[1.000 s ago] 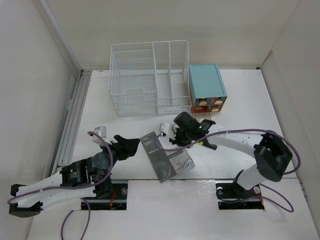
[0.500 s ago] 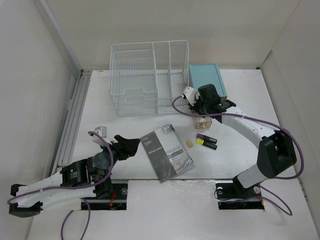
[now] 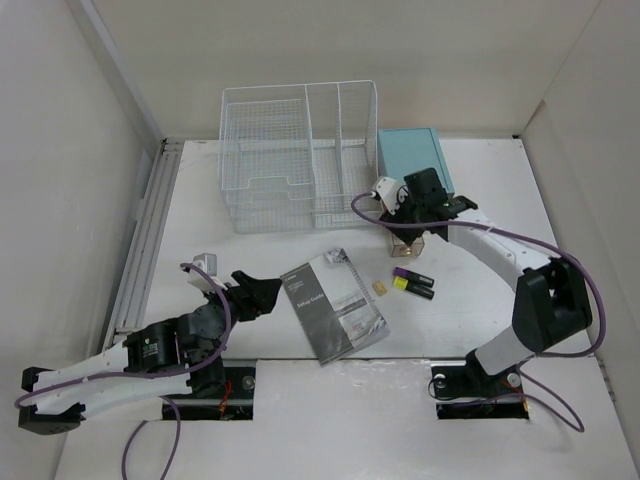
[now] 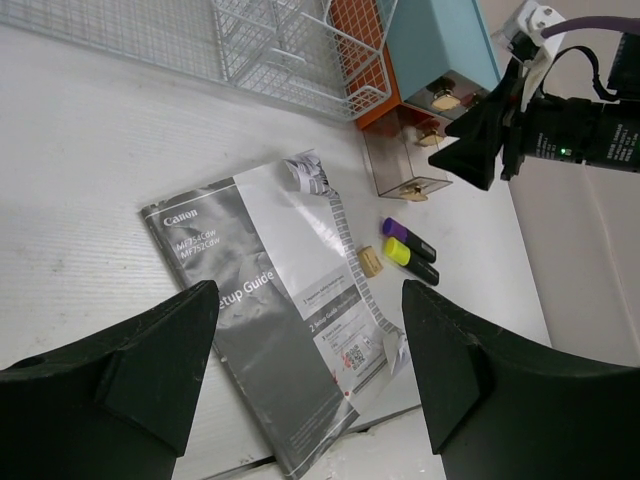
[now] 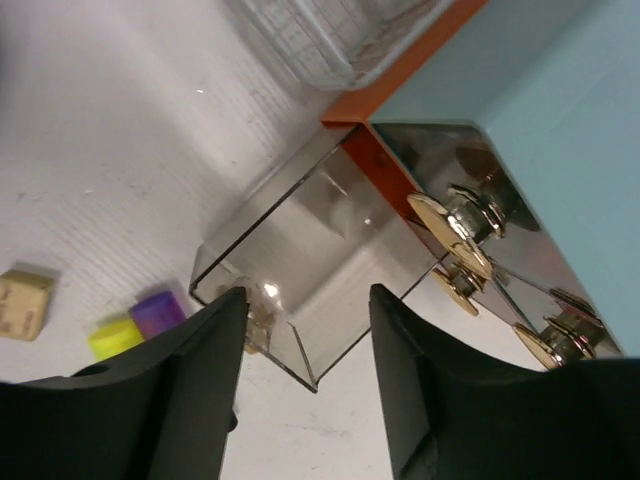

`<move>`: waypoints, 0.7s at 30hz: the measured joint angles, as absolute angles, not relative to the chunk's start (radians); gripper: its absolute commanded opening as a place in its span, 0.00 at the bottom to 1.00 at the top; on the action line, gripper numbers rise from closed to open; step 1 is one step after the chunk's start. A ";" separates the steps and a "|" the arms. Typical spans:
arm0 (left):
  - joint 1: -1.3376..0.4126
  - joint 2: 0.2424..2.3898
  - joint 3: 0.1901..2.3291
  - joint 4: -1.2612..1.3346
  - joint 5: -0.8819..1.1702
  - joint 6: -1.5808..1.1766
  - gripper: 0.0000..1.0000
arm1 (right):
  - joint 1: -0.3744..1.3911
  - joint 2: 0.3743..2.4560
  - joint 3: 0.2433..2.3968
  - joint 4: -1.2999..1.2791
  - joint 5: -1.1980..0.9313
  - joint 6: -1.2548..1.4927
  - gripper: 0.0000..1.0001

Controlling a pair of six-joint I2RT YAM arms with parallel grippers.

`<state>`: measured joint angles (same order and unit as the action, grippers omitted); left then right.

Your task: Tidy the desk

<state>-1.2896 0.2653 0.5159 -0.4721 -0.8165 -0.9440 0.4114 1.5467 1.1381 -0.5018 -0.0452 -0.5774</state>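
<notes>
- Looking down from the top camera, the large flat matte white desk (image 3: 270, 250) is filling the walled bay, its two rectangular cutouts sitting along the near edge by the arm bases.
- The right gripper (image 3: 415, 210) is hovering over a clear plastic drawer (image 3: 405, 243) pulled out of the small teal box with orange trim (image 3: 412, 160). Its jaws are standing apart and gripping nothing.
- The left gripper (image 3: 258, 293) is waiting raised on the left, just beside a grey-and-white setup-guide booklet (image 3: 333, 307).
- The white wire-mesh organizer rack (image 3: 300, 150) is standing at the far edge, touching the teal box.
- From the left wrist, the left gripper (image 4: 310, 300) is showing wide-parted, empty fingers above the booklet (image 4: 270, 310), with bare desk (image 4: 100, 130) running to the rack (image 4: 290, 50).
- Two short black markers (image 4: 408, 250), one purple-tipped and one yellow-tipped, are lying side by side near a small tan block (image 4: 371, 263), just in front of the drawer (image 4: 400, 165).
- From the right wrist, the right gripper (image 5: 305, 300) is framing the drawer (image 5: 290, 270) between open fingers, with the markers (image 5: 135, 325) and block (image 5: 22, 300) off to one side on the desk (image 5: 120, 130).
- The step in hand is probably filling that drawer. The next move is calling for the right arm to swing over, drop onto a marker and close across its narrow body.
- Room is looking generous toward the right wall. The tight spots are the drawer's thin rim, the box's gold knobs (image 5: 450, 215) and the booklet's curled corner.
</notes>
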 measured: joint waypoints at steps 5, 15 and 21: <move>-1.290 0.265 0.516 -0.472 -0.816 -0.940 0.68 | 0.424 1.468 1.128 -0.543 -0.181 -0.662 0.21; -1.290 0.265 0.516 -0.460 -0.812 -0.922 0.64 | 0.674 1.349 0.952 -0.601 -0.355 -0.948 0.36; -1.290 0.265 0.516 -0.460 -0.807 -0.921 0.64 | 0.713 1.434 0.862 -0.631 -0.318 -1.090 0.42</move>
<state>-1.2896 0.2653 0.5159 -0.4603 -0.8066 -0.9207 0.7128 1.4338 0.8619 -0.6308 -0.3180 -1.0904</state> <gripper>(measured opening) 0.639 0.420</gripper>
